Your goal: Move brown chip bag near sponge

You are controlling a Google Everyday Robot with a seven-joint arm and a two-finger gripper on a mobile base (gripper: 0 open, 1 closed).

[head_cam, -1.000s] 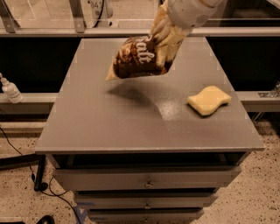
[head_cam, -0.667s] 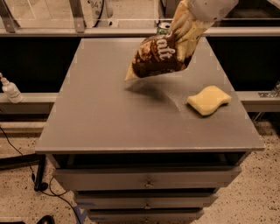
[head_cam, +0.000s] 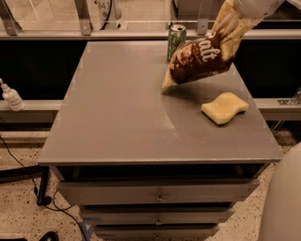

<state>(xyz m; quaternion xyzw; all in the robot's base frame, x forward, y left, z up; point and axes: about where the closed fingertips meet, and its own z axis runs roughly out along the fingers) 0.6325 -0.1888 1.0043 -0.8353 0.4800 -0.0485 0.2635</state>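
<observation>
The brown chip bag [head_cam: 202, 59], dark brown with tan ends and white lettering, hangs tilted over the back right of the grey table [head_cam: 117, 113]. Its lower left corner is close to the tabletop. My gripper [head_cam: 241, 13] reaches in from the top right corner and is shut on the bag's upper tan end; most of the gripper is out of frame. The pale yellow sponge [head_cam: 225, 108] lies flat on the table's right side, just in front of and below the bag, apart from it.
A green drink can [head_cam: 176, 41] stands at the back of the table, just left of the bag. Drawers [head_cam: 157, 193] sit under the tabletop. A white bottle [head_cam: 11, 96] stands on a ledge at the left. A white robot part [head_cam: 282, 202] fills the bottom right.
The gripper has carried the bag to the right, closer to the sponge. The green can, hidden behind the bag before, now shows.
</observation>
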